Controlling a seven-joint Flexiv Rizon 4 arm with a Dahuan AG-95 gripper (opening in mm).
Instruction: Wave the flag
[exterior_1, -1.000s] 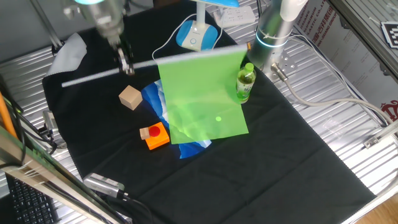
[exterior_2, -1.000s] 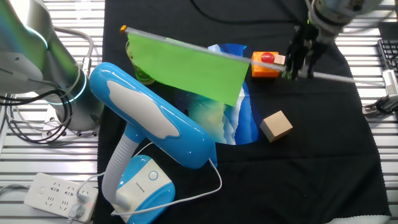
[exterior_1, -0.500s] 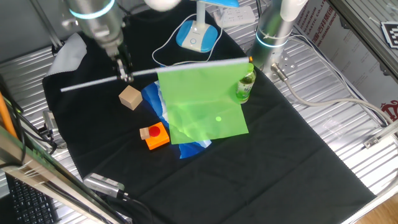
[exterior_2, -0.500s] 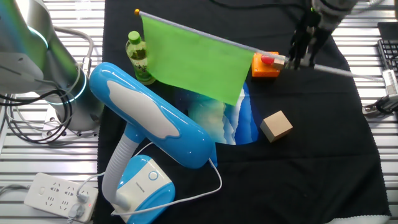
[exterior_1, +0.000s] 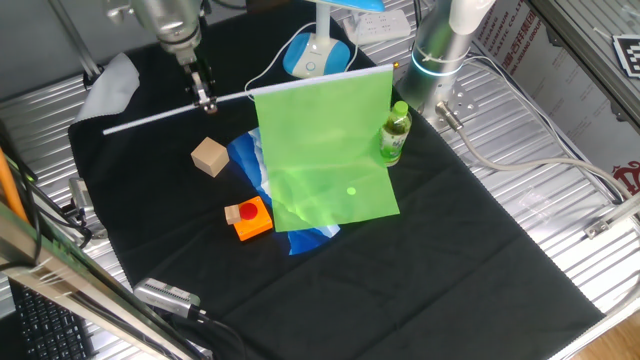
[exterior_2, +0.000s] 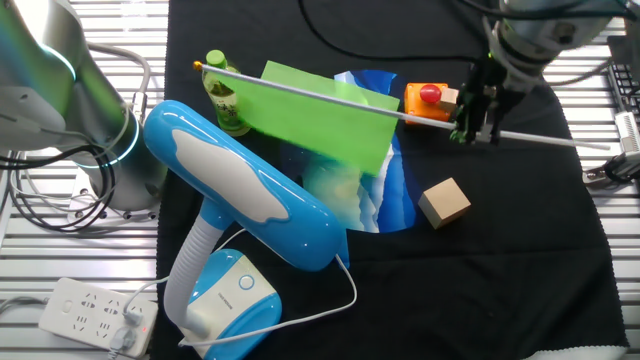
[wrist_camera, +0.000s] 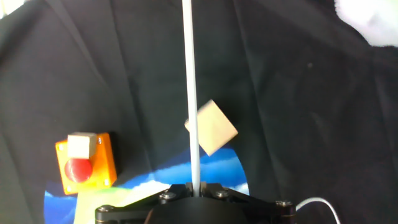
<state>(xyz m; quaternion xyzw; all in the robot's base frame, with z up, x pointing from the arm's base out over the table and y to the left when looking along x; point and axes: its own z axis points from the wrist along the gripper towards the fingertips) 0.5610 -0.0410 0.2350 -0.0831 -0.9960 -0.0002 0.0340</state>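
Note:
The flag is a large light-green sheet (exterior_1: 325, 150) on a long thin white stick (exterior_1: 150, 117). My gripper (exterior_1: 205, 100) is shut on the stick and holds it above the black cloth, with the sheet hanging down over the blue and white cloth. In the other fixed view my gripper (exterior_2: 477, 118) grips the stick (exterior_2: 330, 96) right of the green sheet (exterior_2: 315, 118). In the hand view the stick (wrist_camera: 190, 93) runs up from my shut gripper (wrist_camera: 196, 186).
A green bottle (exterior_1: 394, 133) stands by the sheet's right edge. A wooden block (exterior_1: 209, 156) and an orange box with a red button (exterior_1: 247, 217) lie below the stick. A blue lamp (exterior_2: 240, 200) and the arm base (exterior_1: 440, 50) stand at the back.
My gripper has tilted the stick, so the far end of the flag swung up beside the bottle, after dipping half a second ago.

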